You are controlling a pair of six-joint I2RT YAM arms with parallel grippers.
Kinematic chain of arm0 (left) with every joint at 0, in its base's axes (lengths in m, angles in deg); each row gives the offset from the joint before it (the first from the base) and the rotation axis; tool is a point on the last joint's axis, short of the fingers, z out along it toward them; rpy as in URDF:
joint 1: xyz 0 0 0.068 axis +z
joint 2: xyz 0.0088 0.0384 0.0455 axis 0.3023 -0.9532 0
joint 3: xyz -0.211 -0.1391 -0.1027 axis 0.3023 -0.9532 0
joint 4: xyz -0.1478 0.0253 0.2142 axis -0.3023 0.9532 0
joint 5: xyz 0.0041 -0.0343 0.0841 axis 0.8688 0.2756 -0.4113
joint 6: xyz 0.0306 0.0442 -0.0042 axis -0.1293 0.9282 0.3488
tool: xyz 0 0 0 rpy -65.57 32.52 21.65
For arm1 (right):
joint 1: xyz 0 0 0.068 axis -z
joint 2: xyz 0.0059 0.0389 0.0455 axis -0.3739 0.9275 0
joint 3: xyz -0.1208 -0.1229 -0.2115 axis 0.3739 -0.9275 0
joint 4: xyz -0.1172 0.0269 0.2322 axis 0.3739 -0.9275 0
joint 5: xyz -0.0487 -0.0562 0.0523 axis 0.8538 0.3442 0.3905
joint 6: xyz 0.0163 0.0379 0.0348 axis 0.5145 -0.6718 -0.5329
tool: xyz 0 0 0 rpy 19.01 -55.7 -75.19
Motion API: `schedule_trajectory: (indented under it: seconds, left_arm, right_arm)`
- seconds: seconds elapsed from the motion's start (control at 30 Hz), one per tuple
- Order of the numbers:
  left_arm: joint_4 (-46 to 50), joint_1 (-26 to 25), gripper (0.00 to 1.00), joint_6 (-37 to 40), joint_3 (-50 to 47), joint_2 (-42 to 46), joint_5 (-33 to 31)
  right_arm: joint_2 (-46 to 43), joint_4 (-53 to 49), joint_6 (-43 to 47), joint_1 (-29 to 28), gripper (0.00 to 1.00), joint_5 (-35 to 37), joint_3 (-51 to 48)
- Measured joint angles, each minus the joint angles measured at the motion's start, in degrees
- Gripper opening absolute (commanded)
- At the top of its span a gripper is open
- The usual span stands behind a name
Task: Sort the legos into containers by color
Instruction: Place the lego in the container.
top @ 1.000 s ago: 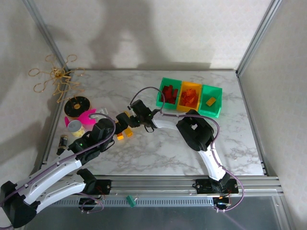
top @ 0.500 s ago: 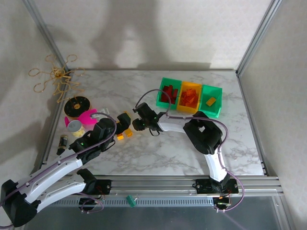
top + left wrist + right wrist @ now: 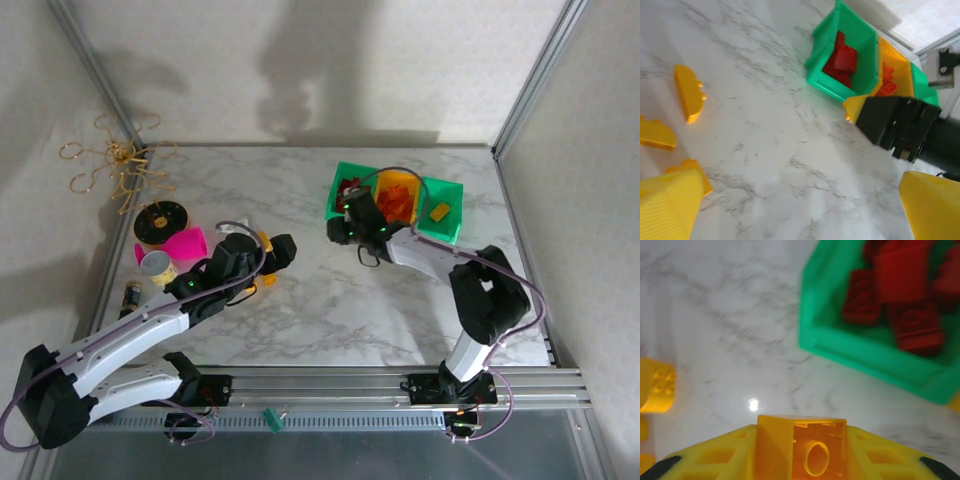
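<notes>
Right jaws clenched on yellow brick (image 3: 801,450), beside red-filled bin (image 3: 865,357), short of end bin (image 3: 440,236), likely its destination. Left jaws released above loose yellow bricks (image 3: 689,92), ready for next pick.

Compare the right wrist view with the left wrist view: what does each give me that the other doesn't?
Right wrist: the hollow underside of the yellow lego it holds. Left wrist: the right gripper seen from outside, and the orange bin joined to the green bin. Both: the green bin of red legos and loose yellow legos on the marble.
</notes>
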Motion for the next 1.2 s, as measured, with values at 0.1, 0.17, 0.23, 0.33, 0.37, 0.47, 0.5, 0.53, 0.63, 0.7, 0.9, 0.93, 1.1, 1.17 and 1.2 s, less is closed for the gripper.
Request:
schedule_trajectory:
  seconds: [0.1, 0.17, 0.23, 0.33, 0.37, 0.47, 0.5, 0.53, 0.63, 0.7, 0.9, 0.93, 1.1, 1.17, 1.2]
  left_arm:
    - [-0.52, -1.36, 1.0, 1.44, 2.21, -2.67, 1.31]
    - [-1.25, -2.19, 1.0, 2.4, 3.39, -4.07, 1.79]
    - [-1.86, -3.04, 1.0, 3.13, 4.63, -5.57, 2.49]
    - [-3.52, -3.98, 1.0, 4.0, 5.7, -7.69, 3.5]
    - [-4.04, -4.17, 1.0, 4.13, 5.86, -8.24, 3.82]
    - [-5.01, -4.72, 1.0, 4.55, 6.51, -10.21, 4.74]
    - [-5.35, -4.83, 1.0, 4.59, 6.69, -10.82, 4.96]
    - [-5.62, -4.94, 1.0, 4.72, 6.75, -11.15, 5.03]
    - [-6.6, -5.11, 1.0, 4.74, 6.75, -11.56, 5.68]
    - [-6.99, -5.14, 1.0, 4.76, 7.04, -11.8, 5.92]
    - [-7.43, -5.14, 1.0, 5.14, 8.04, -12.61, 6.01]
    - [-7.43, -5.14, 1.0, 5.22, 8.09, -12.63, 6.01]
    - [-7.39, -5.14, 1.0, 5.62, 8.22, -12.81, 5.77]
    - [-7.23, -5.14, 1.0, 5.73, 8.5, -12.85, 5.55]
    - [-7.21, -5.14, 1.0, 5.84, 8.72, -12.85, 5.33]
  right_arm:
    - [-2.95, -1.18, -0.87, 4.96, 0.4, 1.88, -0.63]
    - [-4.96, -1.49, -1.36, 8.2, 0.4, 2.95, -1.4]
    - [-7.04, -2.27, -1.62, 12.02, 0.41, 4.09, -2.14]
    - [-8.57, -2.73, -2.01, 16.87, 0.41, 5.53, -2.27]
    - [-8.74, -2.71, -2.1, 18.36, 0.41, 6.05, -2.27]
    - [-8.74, -2.75, -2.89, 22.43, 0.41, 7.28, -2.27]
    - [-8.63, -2.73, -3.15, 23.71, 0.41, 7.58, -2.23]
    - [-8.41, -2.73, -3.3, 24.65, 0.41, 7.89, -2.03]
    - [-6.29, -2.47, -3.32, 27.39, 0.42, 8.24, -0.5]
    - [-4.2, -2.29, -3.28, 28.37, 0.42, 8.28, 0.79]
    - [3.19, -2.29, -3.08, 30.73, 0.47, 7.93, 5.6]
    - [4.09, -2.29, -3.1, 30.99, 0.49, 7.78, 6.16]
    - [7.39, -2.49, -2.62, 31.56, 0.54, 6.75, 9.11]
    - [7.37, -2.25, -2.67, 31.56, 0.57, 6.34, 9.29]
    - [7.19, -2.03, -2.64, 31.54, 0.58, 6.03, 9.29]
